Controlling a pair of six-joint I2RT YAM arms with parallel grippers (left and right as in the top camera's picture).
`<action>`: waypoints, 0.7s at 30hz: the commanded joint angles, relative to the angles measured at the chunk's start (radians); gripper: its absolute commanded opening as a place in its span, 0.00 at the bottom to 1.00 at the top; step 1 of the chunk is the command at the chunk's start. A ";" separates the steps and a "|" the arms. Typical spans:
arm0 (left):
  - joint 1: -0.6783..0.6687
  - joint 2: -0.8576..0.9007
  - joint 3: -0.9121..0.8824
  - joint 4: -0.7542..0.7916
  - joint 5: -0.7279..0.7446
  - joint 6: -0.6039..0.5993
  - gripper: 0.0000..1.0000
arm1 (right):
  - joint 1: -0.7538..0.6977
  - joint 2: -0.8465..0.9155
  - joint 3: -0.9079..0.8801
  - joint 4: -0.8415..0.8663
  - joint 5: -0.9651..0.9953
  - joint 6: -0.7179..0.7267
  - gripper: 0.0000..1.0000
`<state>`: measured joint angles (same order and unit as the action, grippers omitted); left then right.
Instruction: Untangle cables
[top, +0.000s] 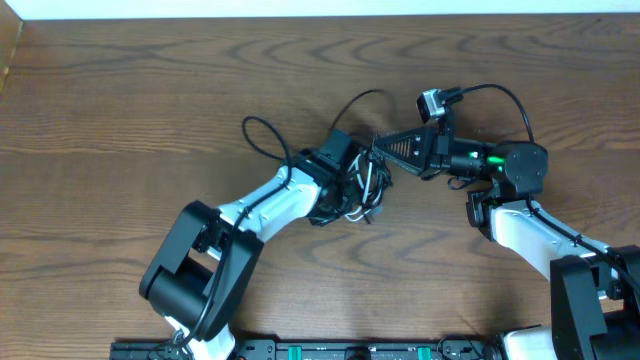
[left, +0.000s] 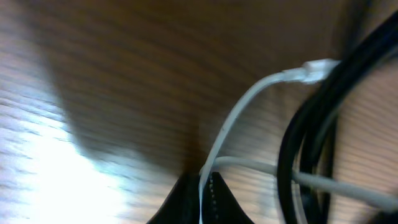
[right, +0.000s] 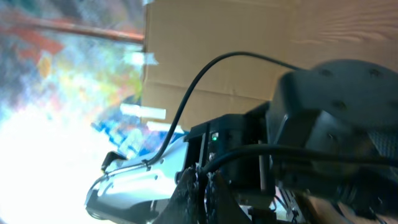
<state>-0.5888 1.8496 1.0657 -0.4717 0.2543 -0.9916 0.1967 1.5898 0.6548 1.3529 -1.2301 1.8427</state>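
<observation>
1. The tangle sits mid-table, well off every edge, with bare wood to the left and the far side.
2. Left pincer is clamped shut on the white cable, whose plug end lies against the black cables.
3. Right pincer is fully closed, tips high above the tangle and the left one. A black cable runs to its tips; can't tell if it's gripped.
4. A black loop trails out left of the arms.
</observation>
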 joint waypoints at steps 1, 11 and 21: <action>0.042 0.033 -0.028 -0.015 0.048 0.009 0.08 | 0.005 -0.011 0.021 -0.041 0.024 -0.061 0.01; 0.060 0.033 -0.028 -0.021 0.021 0.088 0.07 | -0.027 -0.011 0.021 -0.065 0.099 -0.066 0.01; 0.060 0.033 -0.028 -0.073 -0.072 0.097 0.08 | -0.170 -0.011 0.021 -0.065 0.249 0.209 0.01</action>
<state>-0.5365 1.8530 1.0626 -0.5175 0.2634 -0.9150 0.0765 1.5902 0.6552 1.2747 -1.1046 1.9255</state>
